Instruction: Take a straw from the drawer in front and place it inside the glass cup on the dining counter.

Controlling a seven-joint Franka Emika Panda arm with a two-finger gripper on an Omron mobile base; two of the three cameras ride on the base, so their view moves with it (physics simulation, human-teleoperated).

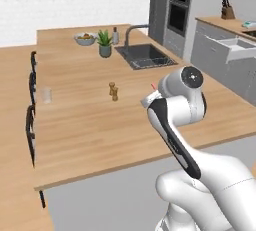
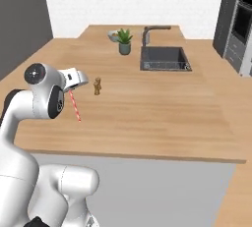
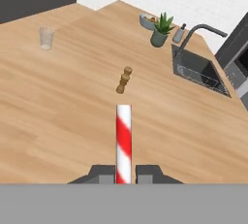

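Note:
My gripper (image 3: 123,173) is shut on the straw (image 3: 123,140), a red-and-white striped stick that juts forward between the fingers. From the right base view, the straw (image 2: 75,105) hangs slanting down from the gripper (image 2: 72,90) above the dining counter (image 2: 157,113). Far to the left on the dining counter (image 1: 90,125), well away from the hand, the glass cup (image 1: 47,95) stands upright; the hand view has the glass cup (image 3: 46,38) at the upper left. The drawer (image 1: 240,47) stands pulled open at the right, behind the island.
Two brown shakers (image 1: 113,91) (image 3: 124,80) stand mid-counter, between the hand and the cup's side. A potted plant (image 1: 104,42), a bowl (image 1: 85,38), and a dark sink (image 1: 145,55) with a faucet sit at the far end. Dark stools (image 1: 31,100) line the left edge.

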